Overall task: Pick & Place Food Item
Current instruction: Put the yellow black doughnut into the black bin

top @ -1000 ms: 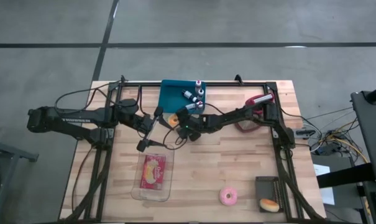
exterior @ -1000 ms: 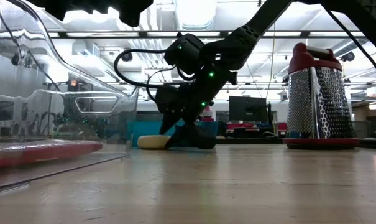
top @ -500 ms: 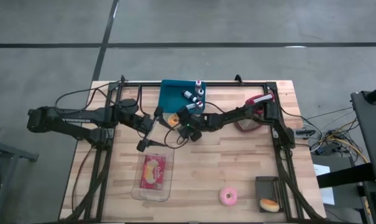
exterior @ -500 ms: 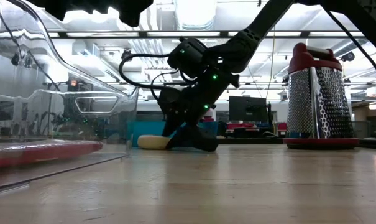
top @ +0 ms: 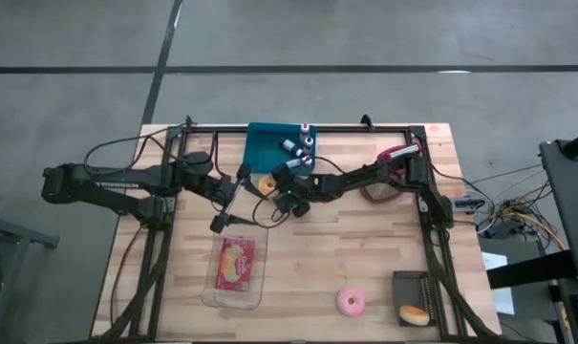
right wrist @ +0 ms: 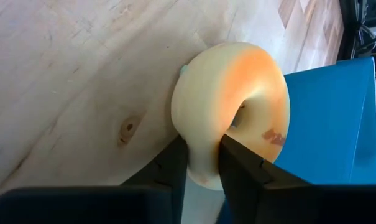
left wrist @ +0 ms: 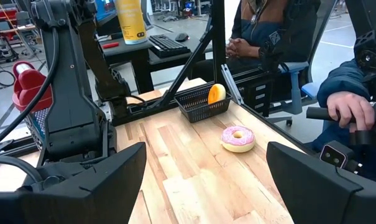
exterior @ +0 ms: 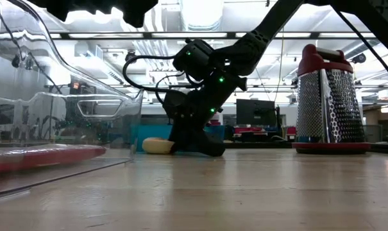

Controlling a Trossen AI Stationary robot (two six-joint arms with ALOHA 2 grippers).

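Pale, orange-topped, the bagel point(right wrist: 228, 112) lies on the wooden table point(top: 365, 258) just at the six-o'clock edge of the blue tray point(top: 269, 145). The right gripper point(right wrist: 204, 163) has its two fingers point(right wrist: 174, 163) pinched onto the ring's near rim (one finger at the hole). At nine o'clock of it, the left gripper point(top: 229, 203) hovers spread wide, holding nothing, above the clear container point(top: 236, 268).

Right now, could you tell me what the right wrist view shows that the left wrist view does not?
Only the right wrist view shows the right tool pinching a pale bagel beside the blue tray. Only the left wrist view shows the pink donut, the black basket with an orange bun in it, the grater, and people seated beyond the table. Both show the wooden table.
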